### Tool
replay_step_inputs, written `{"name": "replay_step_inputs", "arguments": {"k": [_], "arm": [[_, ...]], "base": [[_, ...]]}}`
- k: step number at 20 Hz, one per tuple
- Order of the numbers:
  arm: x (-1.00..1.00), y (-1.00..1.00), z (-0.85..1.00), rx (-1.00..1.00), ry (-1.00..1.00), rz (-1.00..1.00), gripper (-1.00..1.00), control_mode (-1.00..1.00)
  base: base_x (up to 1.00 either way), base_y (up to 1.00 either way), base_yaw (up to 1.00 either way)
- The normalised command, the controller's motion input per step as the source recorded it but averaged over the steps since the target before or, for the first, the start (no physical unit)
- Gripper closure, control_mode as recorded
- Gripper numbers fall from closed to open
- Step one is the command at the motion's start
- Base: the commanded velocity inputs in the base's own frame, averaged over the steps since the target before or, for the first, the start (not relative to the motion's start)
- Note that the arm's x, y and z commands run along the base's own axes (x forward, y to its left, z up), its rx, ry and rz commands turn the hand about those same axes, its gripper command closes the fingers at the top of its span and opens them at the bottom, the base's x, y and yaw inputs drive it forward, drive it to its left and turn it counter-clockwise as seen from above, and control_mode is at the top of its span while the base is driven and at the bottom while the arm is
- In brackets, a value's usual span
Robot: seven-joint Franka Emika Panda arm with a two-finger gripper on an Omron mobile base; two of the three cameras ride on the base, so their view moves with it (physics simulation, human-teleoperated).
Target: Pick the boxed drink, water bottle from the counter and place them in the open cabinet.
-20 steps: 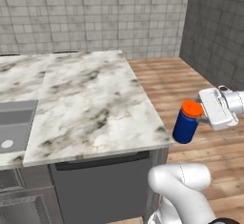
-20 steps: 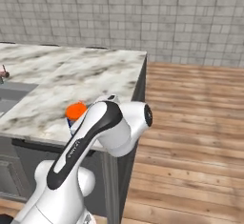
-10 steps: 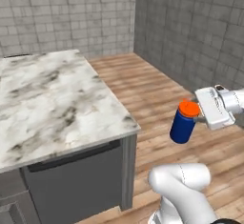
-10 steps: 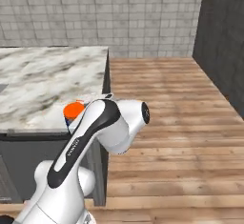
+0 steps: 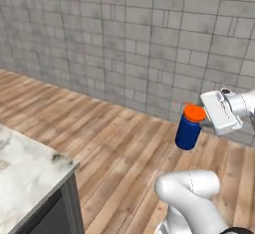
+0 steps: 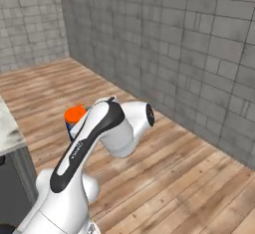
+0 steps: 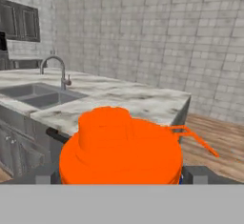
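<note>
Because the water bottle (image 5: 189, 128) rides upright between the jaws of the gripper (image 5: 201, 123), spread wide around its top, at the orange cap, you are carrying it clear of the counter (image 5: 25, 178), out over the wooden floor (image 5: 109, 138). You have open room on every side here, with the counter's corner low to the left and the grey tiled wall (image 5: 129, 44) well ahead.

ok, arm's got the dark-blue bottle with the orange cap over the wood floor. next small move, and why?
Probably keep turning the base until the wall cabinet shows. The gripper holds the dark-blue bottle with the orange cap over the wood floor, off the white marble counter, facing a grey tiled wall.
</note>
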Motion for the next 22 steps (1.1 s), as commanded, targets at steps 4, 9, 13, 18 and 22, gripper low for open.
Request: {"name": "replay_step_inputs", "arguments": {"k": [4,9,13,18,22], "arm": [[0.0,0.0,0.0,0.0,0.0,0.0,1.0,1.0],[0.0,0.0,0.0,0.0,0.0,0.0,1.0,1.0],[0.0,0.0,0.0,0.0,0.0,0.0,1.0,1.0],[0.0,0.0,0.0,0.0,0.0,0.0,1.0,1.0],[0.0,0.0,0.0,0.0,0.0,0.0,1.0,1.0]], "base": [[0.0,0.01,-0.98],[0.0,0.01,-0.98],[0.0,0.01,-0.99],[0.17,0.08,-0.83],[0.66,0.23,-0.32]]}}
